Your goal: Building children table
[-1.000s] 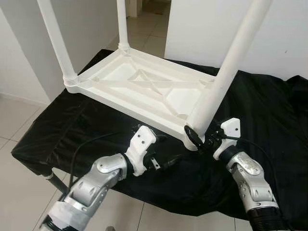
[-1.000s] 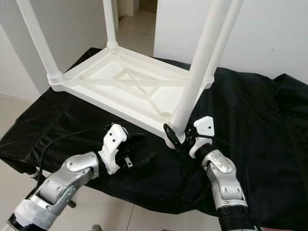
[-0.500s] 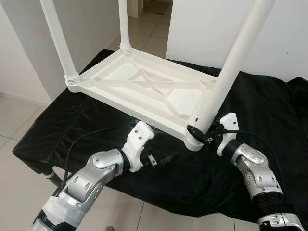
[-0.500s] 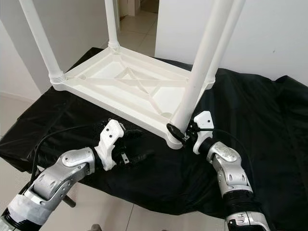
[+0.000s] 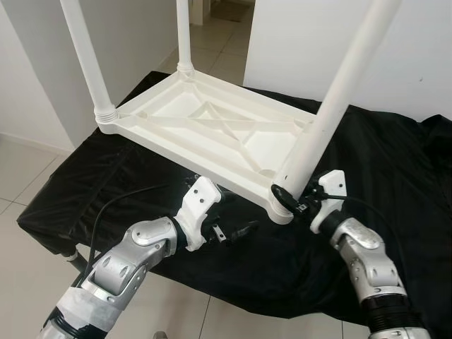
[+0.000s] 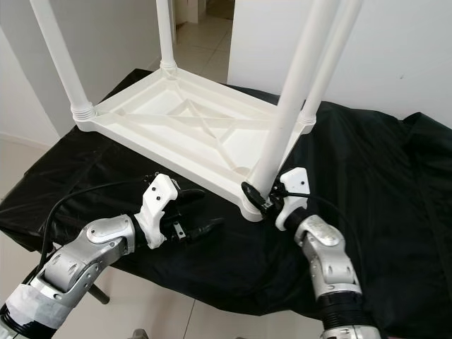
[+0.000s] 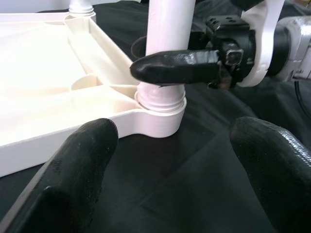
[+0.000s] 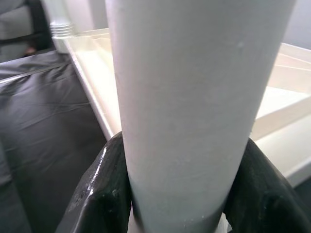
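I see my left gripper (image 5: 236, 227) resting low over the black cloth-covered surface (image 5: 395, 162), its two black fingers (image 7: 73, 170) spread apart and empty, pointing toward the nearest corner of the white plastic children's table (image 5: 212, 131). That table lies upside down on the cloth (legs pointing up). At its near corner stands the white tubular leg (image 5: 332, 106), seated in its socket. My right gripper (image 5: 286, 198) is at that leg's base, its fingers (image 8: 104, 179) closed around the tube on both sides.
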You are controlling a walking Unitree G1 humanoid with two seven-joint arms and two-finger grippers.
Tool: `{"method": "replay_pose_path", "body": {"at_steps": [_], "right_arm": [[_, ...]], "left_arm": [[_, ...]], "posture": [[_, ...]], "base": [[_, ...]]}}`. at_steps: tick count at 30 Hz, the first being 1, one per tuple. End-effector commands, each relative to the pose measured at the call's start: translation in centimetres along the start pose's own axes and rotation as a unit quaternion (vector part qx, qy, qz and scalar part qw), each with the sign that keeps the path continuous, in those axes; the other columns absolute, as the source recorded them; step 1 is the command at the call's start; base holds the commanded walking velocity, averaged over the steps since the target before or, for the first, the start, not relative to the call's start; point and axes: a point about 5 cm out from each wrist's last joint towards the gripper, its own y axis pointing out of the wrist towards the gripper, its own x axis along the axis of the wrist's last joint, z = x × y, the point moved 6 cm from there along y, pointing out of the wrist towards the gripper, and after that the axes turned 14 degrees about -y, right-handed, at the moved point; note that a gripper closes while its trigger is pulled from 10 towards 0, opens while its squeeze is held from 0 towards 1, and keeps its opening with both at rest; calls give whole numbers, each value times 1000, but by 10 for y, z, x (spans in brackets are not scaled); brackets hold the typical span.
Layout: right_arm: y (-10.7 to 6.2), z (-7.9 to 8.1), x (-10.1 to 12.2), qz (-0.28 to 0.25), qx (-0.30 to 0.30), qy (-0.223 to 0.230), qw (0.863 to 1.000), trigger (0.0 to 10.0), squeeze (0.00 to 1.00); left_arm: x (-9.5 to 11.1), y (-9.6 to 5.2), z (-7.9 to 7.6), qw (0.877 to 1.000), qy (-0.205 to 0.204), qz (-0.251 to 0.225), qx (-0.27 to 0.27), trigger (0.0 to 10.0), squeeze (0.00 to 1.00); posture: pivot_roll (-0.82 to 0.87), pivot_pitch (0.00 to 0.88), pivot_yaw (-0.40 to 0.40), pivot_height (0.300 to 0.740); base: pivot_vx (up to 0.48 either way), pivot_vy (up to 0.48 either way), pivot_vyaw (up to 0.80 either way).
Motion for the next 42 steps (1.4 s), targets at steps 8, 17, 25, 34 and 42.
{"method": "replay_pose_path", "body": {"at_steps": [8, 17, 25, 34, 42], "right_arm": [[-13, -10, -13, 45, -205, 50, 976, 10000, 0], [-26, -7, -27, 98, -339, 71, 933, 10000, 0], [-27, -12, -23, 94, -350, 71, 929, 10000, 0], [-20, -5, -15, 73, -322, 56, 942, 10000, 1000], [-27, -14, -7, 35, -256, 51, 965, 10000, 773]], "left_arm": [[-1, 4, -4, 999, 1, 10, -31, 10000, 0], [3, 8, -4, 999, 2, 5, -35, 10000, 0], [4, 9, -3, 999, 2, 1, -36, 10000, 0], [6, 9, -1, 999, 4, -2, -33, 10000, 0], [6, 10, -2, 999, 0, -4, -33, 10000, 0]], "posture": [[-79, 0, -41, 740], [-72, 0, -43, 740], [-71, 0, -39, 740], [-64, 0, -38, 740], [-66, 0, -32, 740]], "base": [[0, 0, 0], [0, 0, 0], [0, 0, 0], [0, 0, 0], [0, 0, 0]]}}
